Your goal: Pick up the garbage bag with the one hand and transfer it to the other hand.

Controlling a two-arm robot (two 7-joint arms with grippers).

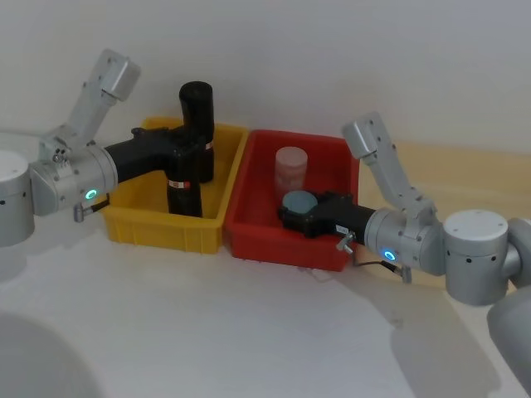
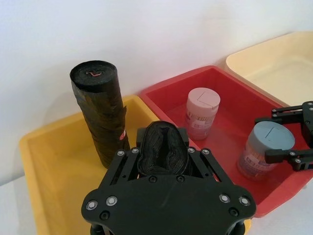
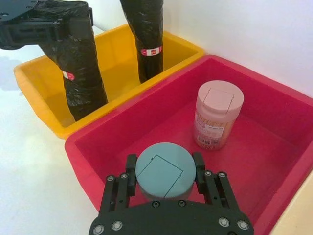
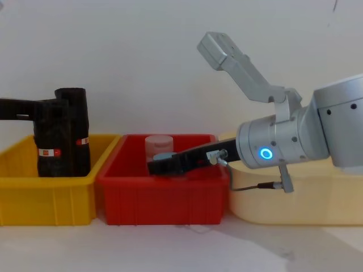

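The garbage bag (image 1: 184, 197), a thick black crinkly roll with a small orange-red and white sticker, stands upright in the yellow bin (image 1: 158, 230). My left gripper (image 1: 189, 151), on the green-lit arm, is shut around the bag's upper part (image 2: 161, 152). The bin wall hides the bag's bottom (image 4: 52, 144), so I cannot tell if it is lifted. My right gripper (image 1: 292, 212), on the blue-lit arm, reaches into the red bin (image 1: 282, 245). Its fingers (image 3: 130, 172) press both sides of a grey-lidded jar (image 3: 164, 170).
A slimmer, taller black roll (image 1: 197, 116) with a red sticker stands just behind the bag in the yellow bin. A pink-lidded jar (image 3: 217, 113) stands at the back of the red bin. A cream tray (image 4: 295, 204) lies to the right of the red bin.
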